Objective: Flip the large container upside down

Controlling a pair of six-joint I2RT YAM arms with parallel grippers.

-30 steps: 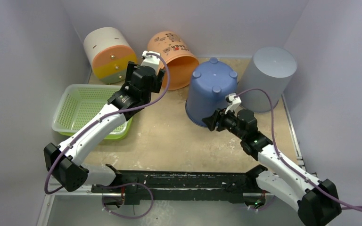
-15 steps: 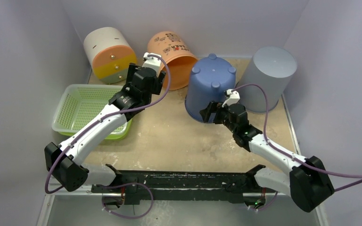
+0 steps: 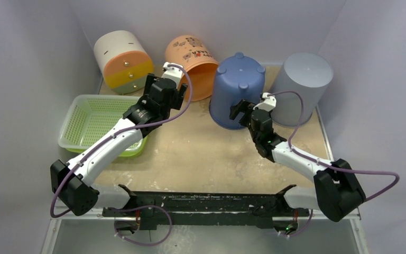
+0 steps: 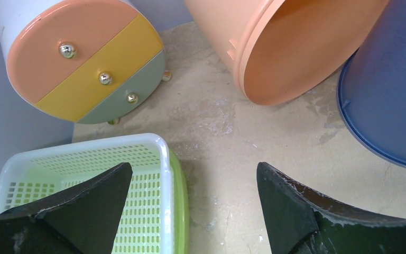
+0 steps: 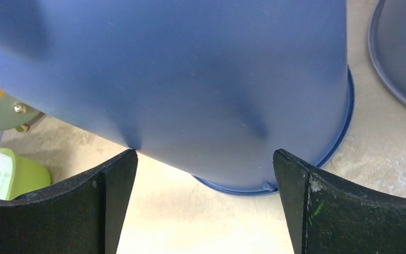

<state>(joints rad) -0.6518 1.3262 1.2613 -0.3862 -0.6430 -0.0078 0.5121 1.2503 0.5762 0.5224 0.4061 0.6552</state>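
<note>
Standing mouth-down, feet up: blue bucket (image 3: 237, 90) between orange bucket (image 3: 195, 66) and grey bin (image 3: 301, 84).
Right gripper (image 5: 206, 159) is spread beside its wall, contact indiscernible; left gripper (image 4: 194, 172) is spread, well apart; the near rim is partly hidden.

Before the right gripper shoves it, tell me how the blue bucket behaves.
The blue bucket looks like thin plastic, so probably light for its size. Its smooth round wall is wider than the open right gripper, so a pinch would likely slip. Mouth-down on its wide rim, it should slide rather than tip.
</note>
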